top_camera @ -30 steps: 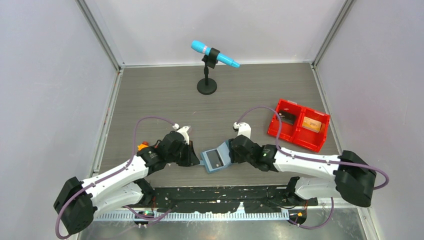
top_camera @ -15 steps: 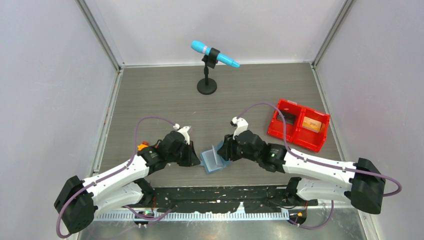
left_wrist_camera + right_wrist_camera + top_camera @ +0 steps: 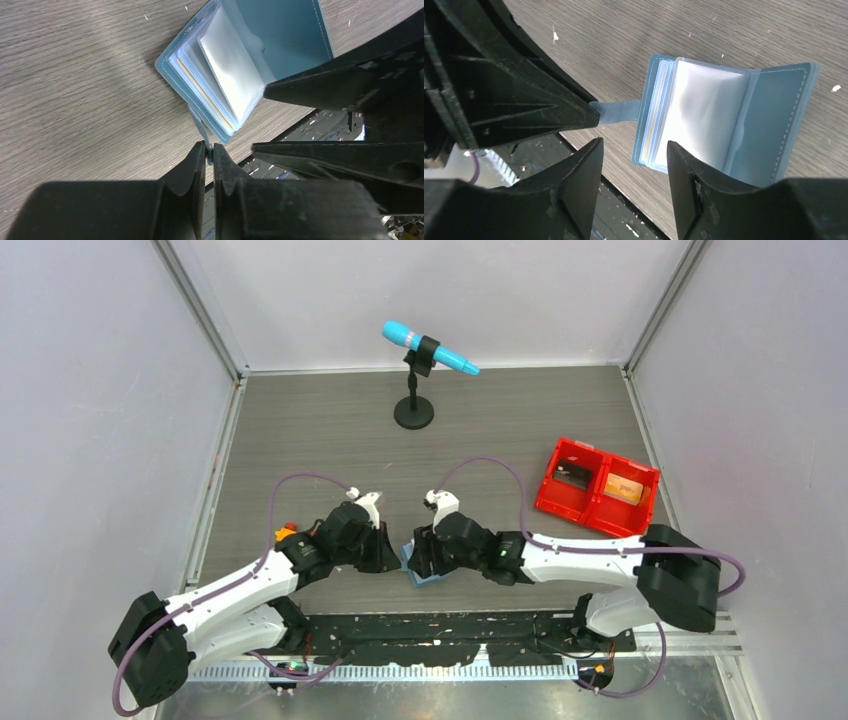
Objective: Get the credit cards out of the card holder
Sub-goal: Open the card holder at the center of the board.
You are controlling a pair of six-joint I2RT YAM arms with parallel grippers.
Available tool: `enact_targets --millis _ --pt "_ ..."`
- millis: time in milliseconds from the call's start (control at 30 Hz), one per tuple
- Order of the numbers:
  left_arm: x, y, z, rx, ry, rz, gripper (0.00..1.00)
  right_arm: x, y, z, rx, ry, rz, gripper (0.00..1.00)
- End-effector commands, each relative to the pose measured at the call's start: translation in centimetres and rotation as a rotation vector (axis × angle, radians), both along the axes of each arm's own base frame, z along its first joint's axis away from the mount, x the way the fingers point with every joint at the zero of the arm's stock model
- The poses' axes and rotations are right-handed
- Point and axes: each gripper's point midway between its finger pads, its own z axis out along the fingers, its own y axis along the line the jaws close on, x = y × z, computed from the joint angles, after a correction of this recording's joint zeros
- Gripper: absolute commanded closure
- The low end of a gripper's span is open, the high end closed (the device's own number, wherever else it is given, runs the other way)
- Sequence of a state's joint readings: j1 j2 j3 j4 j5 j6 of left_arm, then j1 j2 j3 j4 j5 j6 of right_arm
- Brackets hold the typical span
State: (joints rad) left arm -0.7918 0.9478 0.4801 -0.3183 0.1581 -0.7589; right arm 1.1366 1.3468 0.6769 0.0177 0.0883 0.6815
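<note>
Card holder [image 3: 704, 115] lies open, its strap [image 3: 616, 111] pinched by the closed left gripper [image 3: 210, 150]. The right gripper [image 3: 634, 146], reaching low and now farther left, gapes, seemingly empty.

The grey wood-grain surface [image 3: 330, 430] carries a black microphone stand [image 3: 414, 414] at its far middle. A red two-compartment bin [image 3: 585, 520] sits toward the right side, and a small orange object [image 3: 286, 533] at the left. Close to the near edge lies the teal card holder [image 3: 724, 125], opened, its clear sleeves fanned.
</note>
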Motion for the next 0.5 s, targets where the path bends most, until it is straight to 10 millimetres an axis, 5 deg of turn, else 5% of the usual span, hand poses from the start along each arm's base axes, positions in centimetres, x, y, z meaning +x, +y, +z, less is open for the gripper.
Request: enact_targets --millis 0,467 --pt "0.7 -1.1 2.1 -0.068 -0.045 -0.005 1.00 2.1 0.7 0.6 -0.037 -0.082 -0.064 0.42" --pt "0.7 -0.9 2.2 -0.056 -0.048 -0.007 1.00 3.7 -0.9 -3.8 -0.190 -0.111 -0.142 0.41"
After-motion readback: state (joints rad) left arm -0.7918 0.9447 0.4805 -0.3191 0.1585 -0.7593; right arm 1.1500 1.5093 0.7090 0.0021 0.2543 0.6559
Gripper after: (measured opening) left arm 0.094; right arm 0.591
